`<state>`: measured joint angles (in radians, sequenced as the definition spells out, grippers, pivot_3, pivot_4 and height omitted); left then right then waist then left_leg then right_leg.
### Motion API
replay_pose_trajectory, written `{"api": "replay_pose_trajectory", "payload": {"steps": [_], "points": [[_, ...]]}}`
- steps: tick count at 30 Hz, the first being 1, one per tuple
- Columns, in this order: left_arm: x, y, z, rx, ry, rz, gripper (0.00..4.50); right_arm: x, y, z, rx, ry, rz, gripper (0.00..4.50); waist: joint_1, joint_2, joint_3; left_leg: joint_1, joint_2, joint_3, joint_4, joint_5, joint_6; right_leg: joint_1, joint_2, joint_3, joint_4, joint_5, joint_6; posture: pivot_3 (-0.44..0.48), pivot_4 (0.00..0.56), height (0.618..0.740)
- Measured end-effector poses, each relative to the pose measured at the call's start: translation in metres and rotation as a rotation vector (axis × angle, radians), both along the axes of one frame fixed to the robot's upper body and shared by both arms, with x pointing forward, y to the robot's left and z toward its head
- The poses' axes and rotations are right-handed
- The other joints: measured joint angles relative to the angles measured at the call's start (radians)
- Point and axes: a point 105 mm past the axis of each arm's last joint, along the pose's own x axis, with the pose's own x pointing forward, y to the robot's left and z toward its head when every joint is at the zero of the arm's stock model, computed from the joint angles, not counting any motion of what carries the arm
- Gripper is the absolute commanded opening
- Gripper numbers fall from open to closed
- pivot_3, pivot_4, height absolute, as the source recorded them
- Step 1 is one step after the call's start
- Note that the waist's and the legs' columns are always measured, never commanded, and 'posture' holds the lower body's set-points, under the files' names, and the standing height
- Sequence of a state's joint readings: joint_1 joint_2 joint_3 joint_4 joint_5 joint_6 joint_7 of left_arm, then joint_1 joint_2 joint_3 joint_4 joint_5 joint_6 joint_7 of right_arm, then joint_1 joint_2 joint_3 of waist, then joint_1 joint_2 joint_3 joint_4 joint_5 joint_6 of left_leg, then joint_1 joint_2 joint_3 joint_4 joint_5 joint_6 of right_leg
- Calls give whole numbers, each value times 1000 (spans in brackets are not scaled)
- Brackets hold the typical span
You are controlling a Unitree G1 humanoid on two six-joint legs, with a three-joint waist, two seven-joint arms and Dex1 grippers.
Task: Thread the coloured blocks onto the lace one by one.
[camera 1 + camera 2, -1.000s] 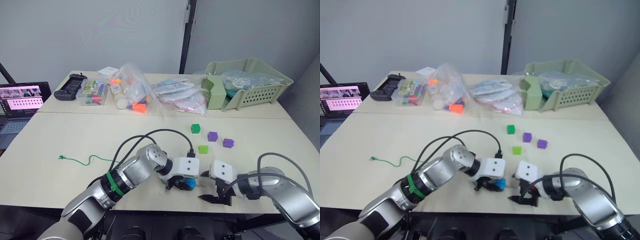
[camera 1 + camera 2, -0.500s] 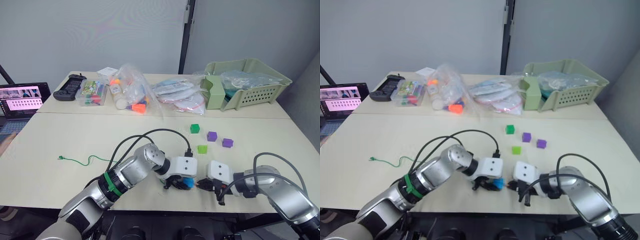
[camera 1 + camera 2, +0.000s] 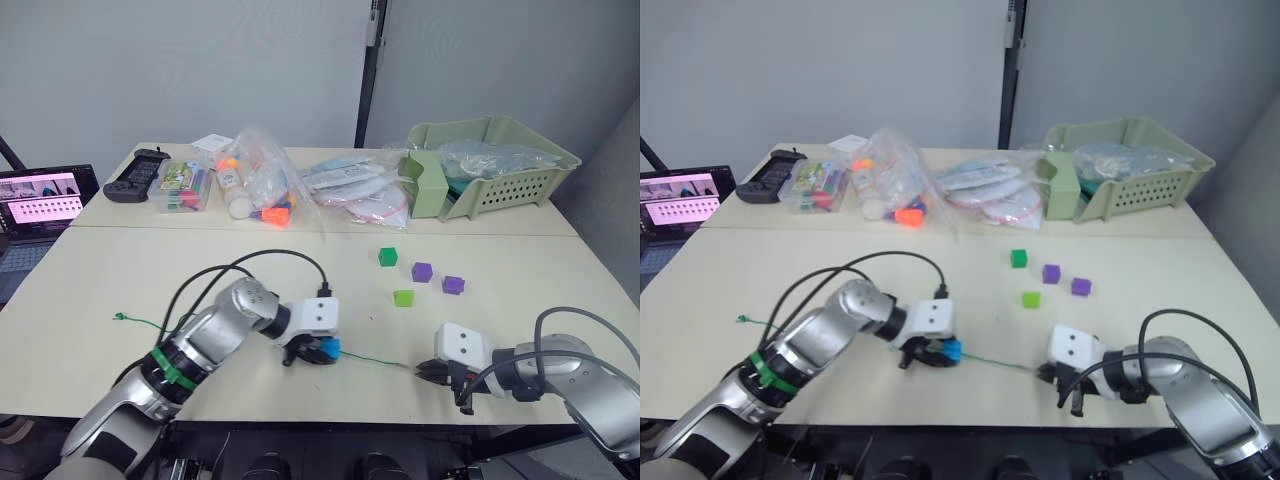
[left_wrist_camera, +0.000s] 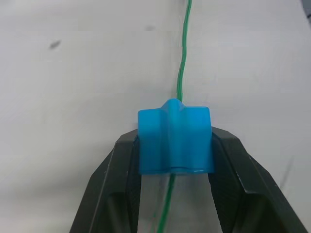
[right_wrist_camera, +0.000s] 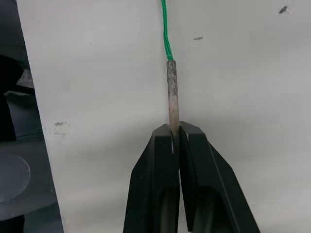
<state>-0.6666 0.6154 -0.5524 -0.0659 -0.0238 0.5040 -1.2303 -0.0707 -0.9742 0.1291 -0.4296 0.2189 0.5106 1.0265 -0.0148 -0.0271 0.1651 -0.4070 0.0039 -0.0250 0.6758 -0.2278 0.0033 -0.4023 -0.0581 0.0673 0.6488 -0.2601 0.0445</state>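
Reaching low along the near edge of the table (image 3: 90, 290), both arms meet over one stretch of lace (image 3: 375, 361). The right gripper (image 3: 437, 371) lies close to the tabletop at the near right, forearm bent in from the right, its two black fingers (image 5: 160, 160) pressed tight on the stiff pale tip (image 5: 172, 92) of the lace. From there the green string runs leftward, stretched just above the table, to the blue block (image 3: 329, 349), which sits on the string with the lace passing through it. The left gripper (image 3: 312, 353) grips that block from both sides, fingers (image 4: 121, 165) narrow around it; the left arm comes in from the near left, elbow low, wrist turned toward the right gripper. Beyond the block the lace trails left across the table to its small knot (image 3: 120, 317).

Farther back, well apart from the grippers, lie a lime block (image 3: 403, 298), two purple blocks (image 3: 422, 272) (image 3: 453, 285) and a green block (image 3: 388, 257). At the far side stand a green basket (image 3: 500, 170), plastic bags (image 3: 265, 185) and a laptop (image 3: 35, 215).
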Motion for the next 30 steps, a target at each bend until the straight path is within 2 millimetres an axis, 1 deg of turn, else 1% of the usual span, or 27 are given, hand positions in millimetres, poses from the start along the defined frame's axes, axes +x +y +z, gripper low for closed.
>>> {"api": "replay_pose_trajectory", "payload": {"steps": [3,10,16,20,23,27,30], "points": [[5,28,2,23,-6,15,1388,1,3,1,11,-11,1,0,0,0,0,0,1,0,0,0,0,0,1,0,0,0,0,0,150,740],[17,82,7,21,20,98,1388,5,11,3,33,-29,-2,0,2,0,0,-1,1,1,0,0,0,-1,0,0,0,0,0,0,150,740],[28,120,9,-2,26,192,1388,6,12,1,33,-32,-8,0,3,0,0,-1,1,1,0,0,0,-1,0,0,0,0,0,0,150,740],[36,133,13,-27,34,248,1388,7,14,0,35,-36,-10,0,3,0,0,-2,1,1,0,0,0,-1,0,0,0,0,0,0,150,740],[38,136,21,-98,57,275,1388,5,18,-3,40,-27,0,0,4,0,0,-2,1,1,0,0,0,-2,0,-1,0,0,0,0,150,740],[40,144,26,-108,81,281,1388,6,19,-4,37,-35,0,0,2,0,0,-2,1,1,0,0,0,-2,0,-1,0,0,0,0,150,740],[40,148,35,-156,124,300,1388,7,19,-4,36,-36,-2,0,1,0,0,-2,1,1,0,0,0,-2,0,-1,0,0,0,0,150,740]]}}
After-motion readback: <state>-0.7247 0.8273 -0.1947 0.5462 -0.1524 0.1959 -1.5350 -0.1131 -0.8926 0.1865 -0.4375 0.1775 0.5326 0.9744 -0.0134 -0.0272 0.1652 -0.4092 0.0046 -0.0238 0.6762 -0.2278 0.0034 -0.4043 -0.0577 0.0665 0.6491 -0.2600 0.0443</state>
